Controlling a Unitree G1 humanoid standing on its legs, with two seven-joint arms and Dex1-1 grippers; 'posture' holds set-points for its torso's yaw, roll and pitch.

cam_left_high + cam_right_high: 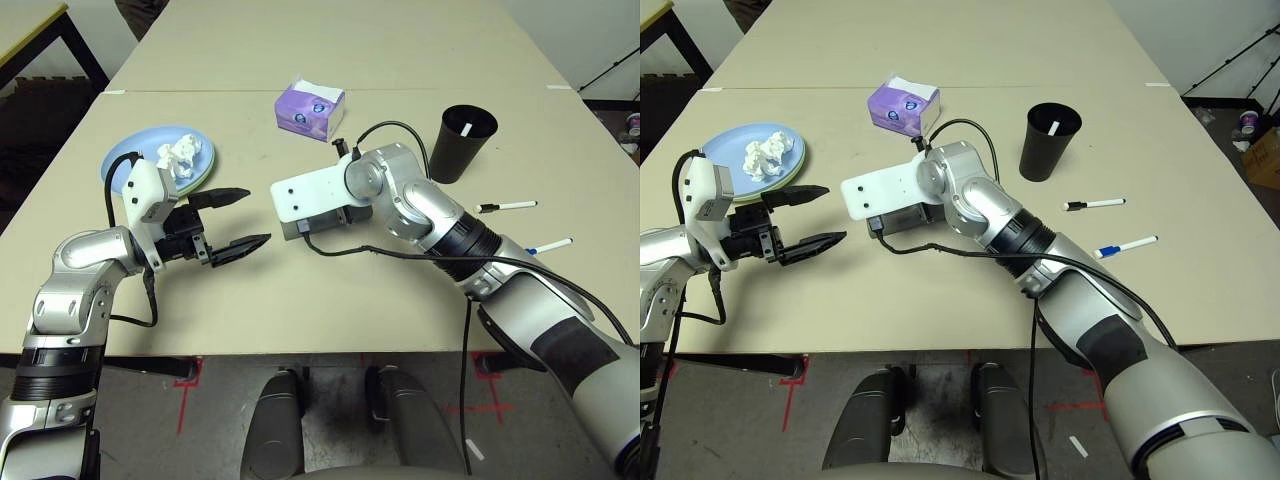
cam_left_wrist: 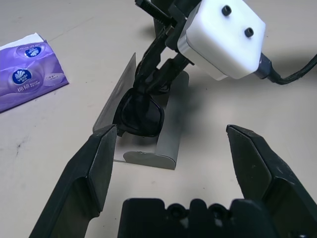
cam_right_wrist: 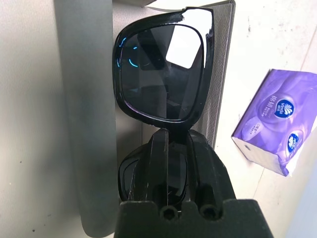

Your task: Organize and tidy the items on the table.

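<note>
At the far left, near the surface's (image 1: 300, 320) left edge, the stacked plates (image 1: 125, 158) sit with the light blue one on top and a pale green rim showing beneath; the crumpled white tissue (image 1: 180, 158) lies on them. Just in front of the plates the left tool (image 1: 234, 220) hangs over bare surface, its two black fingers (image 2: 96, 166) spread wide and holding nothing, pointing toward the centre.

A short open stretch separates it from the grey glasses case (image 2: 166, 141), which lies open at the middle of the surface. The right tool (image 3: 171, 168) reaches down into it from the right, its fingers pinched tight on the bridge of the black sunglasses (image 3: 163, 69). The sunglasses are held over the case's open trough, lenses facing away from the case; whether they touch its floor cannot be told. The left wrist view looks straight across at this: the case and sunglasses sit between the left tool's fingertips in line of sight, yet apart from them.

Behind the case stands the purple tissue box (image 1: 309, 108), near but not touching. Further right a black cup (image 1: 466, 142) stands upright with a white pen (image 1: 465, 127) inside. Right of it, two thin pens lie well apart from the case: one with a black cap (image 1: 506, 206), one with a blue cap (image 1: 548, 245), close to the right edge.

The near strip of the surface along its front edge lies bare, as does the wide far half behind the tissue box.
</note>
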